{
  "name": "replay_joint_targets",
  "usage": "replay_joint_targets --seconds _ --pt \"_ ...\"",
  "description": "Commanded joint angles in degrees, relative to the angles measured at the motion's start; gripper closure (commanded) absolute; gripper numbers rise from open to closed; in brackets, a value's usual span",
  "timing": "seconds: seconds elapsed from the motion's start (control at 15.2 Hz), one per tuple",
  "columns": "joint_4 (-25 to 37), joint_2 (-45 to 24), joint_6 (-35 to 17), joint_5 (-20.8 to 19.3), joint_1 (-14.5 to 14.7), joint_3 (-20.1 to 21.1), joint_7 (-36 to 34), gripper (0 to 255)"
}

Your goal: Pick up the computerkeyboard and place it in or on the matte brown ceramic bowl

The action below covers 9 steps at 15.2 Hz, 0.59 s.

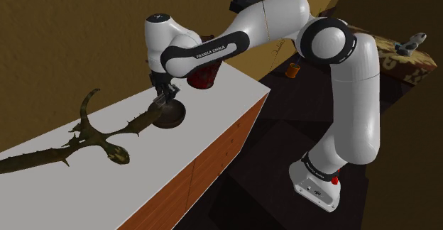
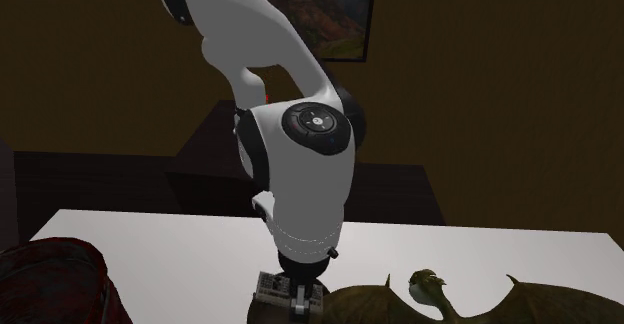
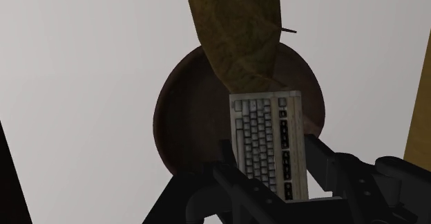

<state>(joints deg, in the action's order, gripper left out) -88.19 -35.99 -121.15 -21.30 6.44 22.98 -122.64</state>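
Just over the brown bowl [image 3: 186, 119], the gripper [image 3: 271, 159] clasps the keyboard [image 3: 268, 136].

Olive dragon figure [image 1: 91, 132] on white counter [image 1: 213, 108]; dark-red pot [image 1: 202, 77] there too.

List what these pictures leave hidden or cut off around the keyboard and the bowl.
1. Wrist view: the dragon wing and the keyboard cover the middle of the bowl.
2. Second exterior view: the bottom edge cuts off the keyboard and the dragon.
3. Shoulder view: the fingers sit over the bowl, so whether the keyboard touches it cannot be told.
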Motion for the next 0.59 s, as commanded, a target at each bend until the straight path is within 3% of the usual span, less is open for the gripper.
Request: replay_joint_targets --seconds 0.0,0.53 --pt "-0.44 -0.69 -1.09 -0.37 0.12 -0.24 -0.33 255" --pt "-1.37 -4.03 -5.18 -1.95 0.73 -1.36 -1.53 255"
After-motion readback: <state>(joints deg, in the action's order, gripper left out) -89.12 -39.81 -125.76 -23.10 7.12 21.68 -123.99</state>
